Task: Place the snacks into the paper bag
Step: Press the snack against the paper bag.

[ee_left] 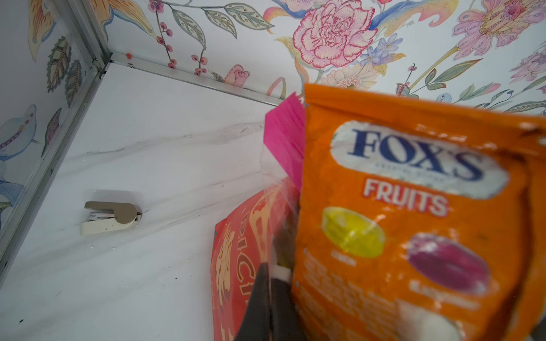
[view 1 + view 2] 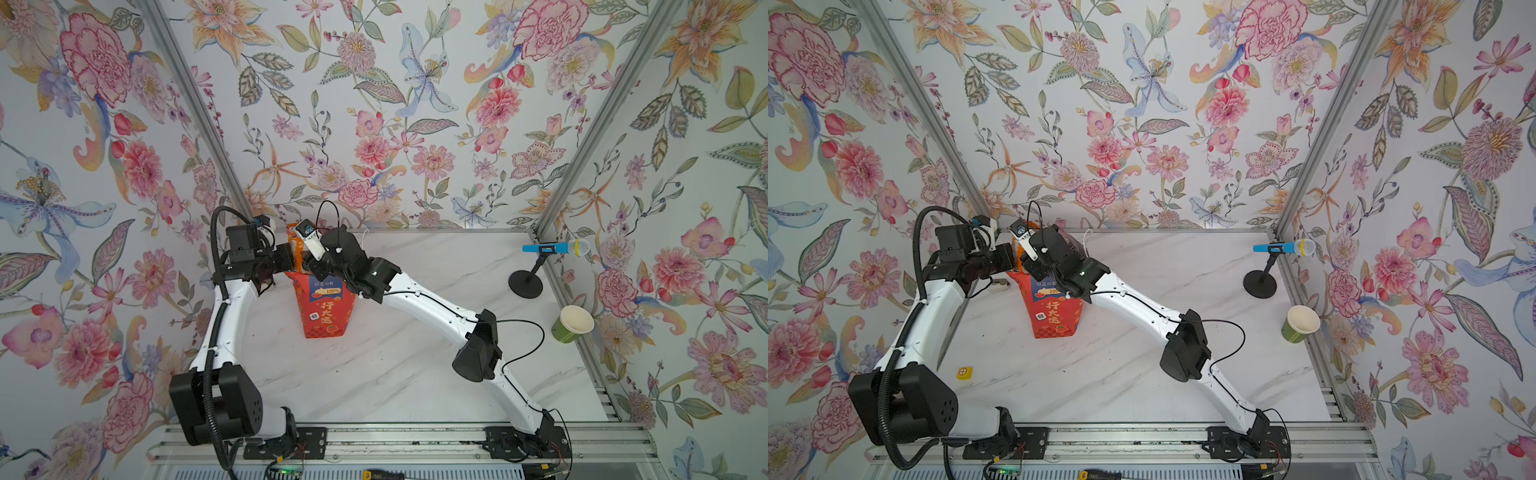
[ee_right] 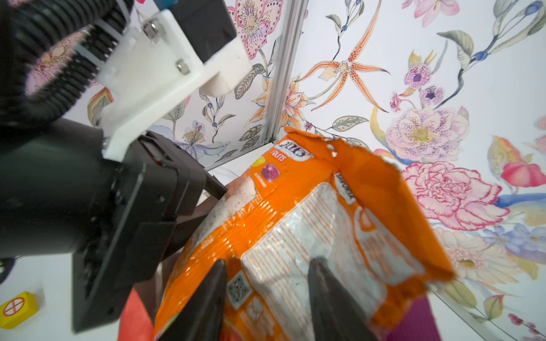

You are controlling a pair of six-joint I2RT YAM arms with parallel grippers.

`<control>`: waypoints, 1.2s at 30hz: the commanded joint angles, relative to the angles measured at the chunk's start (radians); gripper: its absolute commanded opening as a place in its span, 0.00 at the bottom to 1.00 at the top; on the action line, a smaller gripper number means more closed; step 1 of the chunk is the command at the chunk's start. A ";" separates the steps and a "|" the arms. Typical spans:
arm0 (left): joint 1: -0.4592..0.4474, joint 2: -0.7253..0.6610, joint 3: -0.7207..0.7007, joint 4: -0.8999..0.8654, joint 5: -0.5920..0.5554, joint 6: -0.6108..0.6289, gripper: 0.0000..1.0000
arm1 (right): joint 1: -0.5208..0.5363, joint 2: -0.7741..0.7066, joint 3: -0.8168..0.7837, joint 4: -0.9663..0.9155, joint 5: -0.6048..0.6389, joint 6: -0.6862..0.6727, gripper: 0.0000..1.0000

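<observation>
- an orange packet (image 1: 413,221) is seen standing half inside the paper bag (image 2: 328,311), close in front of the left gripper (image 1: 270,274) and between the prongs of the right gripper (image 3: 266,262).
- a pink packet (image 1: 285,138) is tucked in the bag just beside it. no other packet is seen on the table (image 2: 415,365) in either top view, so the task is judged nearly done, with this packet yet to be pushed down and released.
- the packet's long axis is roughly upright, slightly leaning. the lettered end points up out of the bag and the lower end is hidden inside. the printed front is turned to the left gripper, the back to the right one.
- the left gripper is closed, apparently pinched on the bag's rim.
- the right gripper's jaws are set apart astride the packet's back; whether it is clamped cannot be told.
</observation>
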 commanded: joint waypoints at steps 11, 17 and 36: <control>0.007 -0.052 0.009 0.073 0.029 0.007 0.00 | -0.006 -0.122 0.000 -0.123 -0.126 -0.012 0.64; 0.007 -0.052 0.009 0.074 0.032 0.005 0.00 | 0.011 -0.232 -0.061 -0.133 -0.155 -0.002 0.66; 0.005 -0.077 0.026 0.011 -0.101 -0.007 0.35 | -0.005 -0.209 -0.204 -0.287 -0.168 0.059 0.61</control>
